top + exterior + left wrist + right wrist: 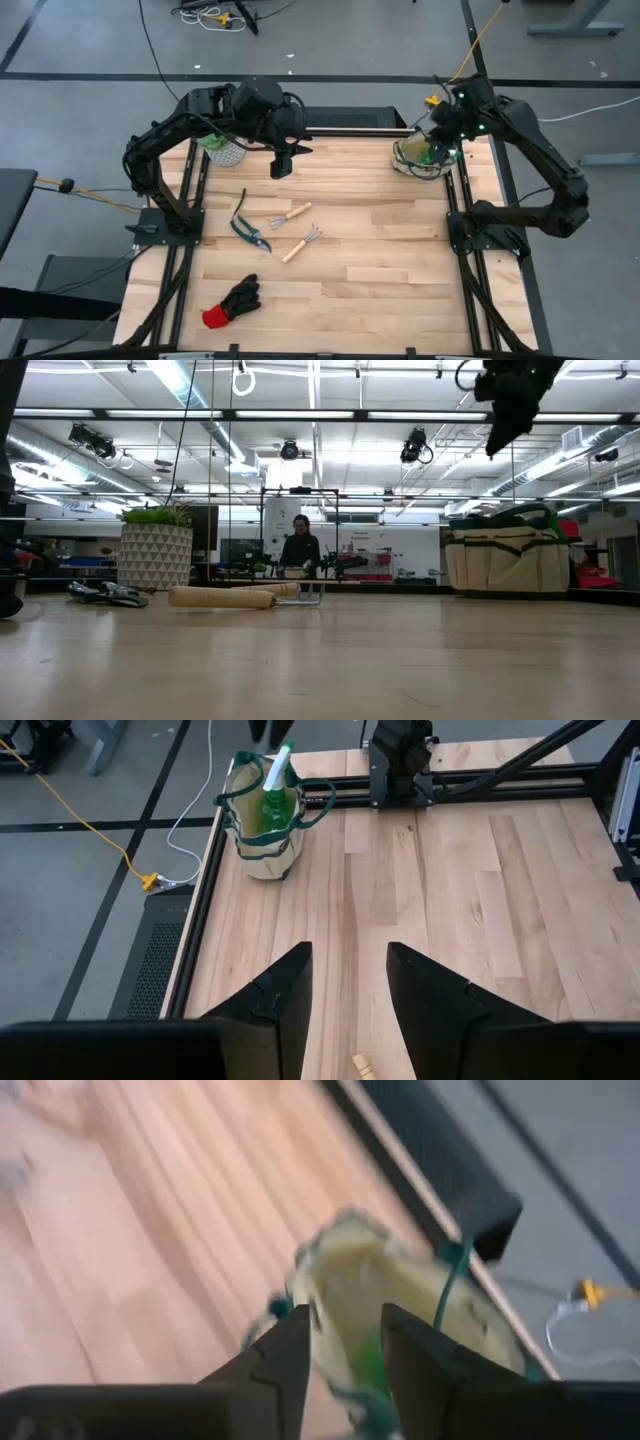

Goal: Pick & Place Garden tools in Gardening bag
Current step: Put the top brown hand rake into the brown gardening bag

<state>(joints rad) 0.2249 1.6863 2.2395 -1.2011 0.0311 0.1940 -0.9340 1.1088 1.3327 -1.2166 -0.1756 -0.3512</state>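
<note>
Beige gardening bag (418,157) upright at far right corner, green spray bottle (273,798) inside. Mid-table: pruning shears (246,226), fork (290,216), rake (301,243). Near edge: black red-cuffed glove (231,302).

Left pincer (282,160) and right pincer (345,1370) both gape, raised.

Wooden-handled tool (222,597) lying mid-table; gardening bag (507,558) far right; plant pot (155,556) left.

Robotics lab, wooden table (380,250), ceiling strip lights (185,380), overhead cameras (290,450), floor cables (150,45)
</note>
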